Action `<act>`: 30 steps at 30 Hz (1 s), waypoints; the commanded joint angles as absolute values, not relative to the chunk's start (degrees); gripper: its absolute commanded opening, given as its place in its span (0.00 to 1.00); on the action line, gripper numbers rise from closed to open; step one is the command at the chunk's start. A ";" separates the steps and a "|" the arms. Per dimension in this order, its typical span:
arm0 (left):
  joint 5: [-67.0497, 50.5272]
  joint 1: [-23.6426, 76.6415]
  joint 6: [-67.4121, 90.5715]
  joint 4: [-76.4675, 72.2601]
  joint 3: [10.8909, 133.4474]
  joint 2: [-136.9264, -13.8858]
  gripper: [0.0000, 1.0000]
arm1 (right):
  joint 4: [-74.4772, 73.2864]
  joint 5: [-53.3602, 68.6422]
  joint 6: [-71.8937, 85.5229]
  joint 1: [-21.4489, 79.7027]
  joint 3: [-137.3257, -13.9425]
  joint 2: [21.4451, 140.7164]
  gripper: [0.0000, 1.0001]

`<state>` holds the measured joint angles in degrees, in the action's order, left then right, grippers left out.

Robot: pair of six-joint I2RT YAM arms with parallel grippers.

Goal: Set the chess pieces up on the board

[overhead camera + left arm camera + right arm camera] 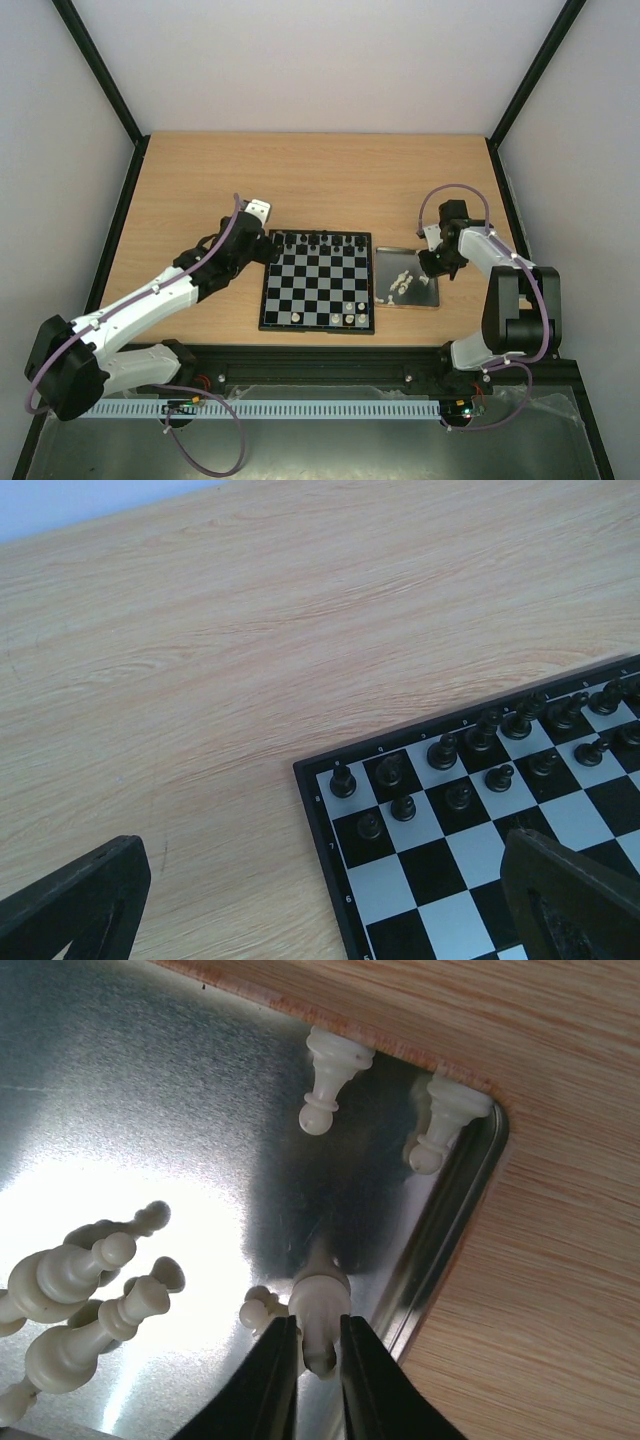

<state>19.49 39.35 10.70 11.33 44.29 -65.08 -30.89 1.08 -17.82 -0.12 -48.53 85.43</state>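
The board [315,280] lies mid-table, with black figures along its far rows and several cream-white chess pieces [350,314] at its near right. More white chess pieces [70,1280] lie loose in the metal tray [150,1080] right of the board. My right gripper [320,1360] is down in the tray's corner, shut on one upright white chess piece [320,1305]. My left gripper [320,880] hangs open above the board's [430,870] far left corner with nothing between its fingers [80,900].
Black figures [450,770] fill the board's two far rows below the left gripper. Two white pieces [330,1075] lean against the tray's far rim, and the raised rim [450,1240] runs right beside the held piece. Bare wood [200,660] surrounds board and tray.
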 commanded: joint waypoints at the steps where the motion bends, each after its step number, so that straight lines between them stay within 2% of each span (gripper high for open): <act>1: 18.02 39.55 8.75 11.38 44.83 -63.29 0.99 | -30.95 1.32 -17.32 0.09 -49.71 86.35 0.10; 5: 17.66 39.55 8.46 11.70 44.95 -63.64 0.99 | -30.26 1.25 -17.23 0.09 -50.06 86.30 0.08; 14: 17.06 39.55 8.31 12.41 45.37 -64.42 0.99 | -30.56 1.82 -17.32 0.08 -49.34 90.11 0.11; 22: 16.87 39.55 8.26 12.61 45.51 -64.78 0.99 | -30.67 1.68 -17.03 0.16 -51.80 85.31 0.07; 30: 18.47 39.55 9.07 12.88 45.65 -64.80 0.99 | -37.49 17.83 -18.08 0.65 -58.80 81.63 0.06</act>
<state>16.93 39.35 8.93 12.12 44.29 -64.51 -31.59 7.09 -17.52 -0.08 -55.29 84.16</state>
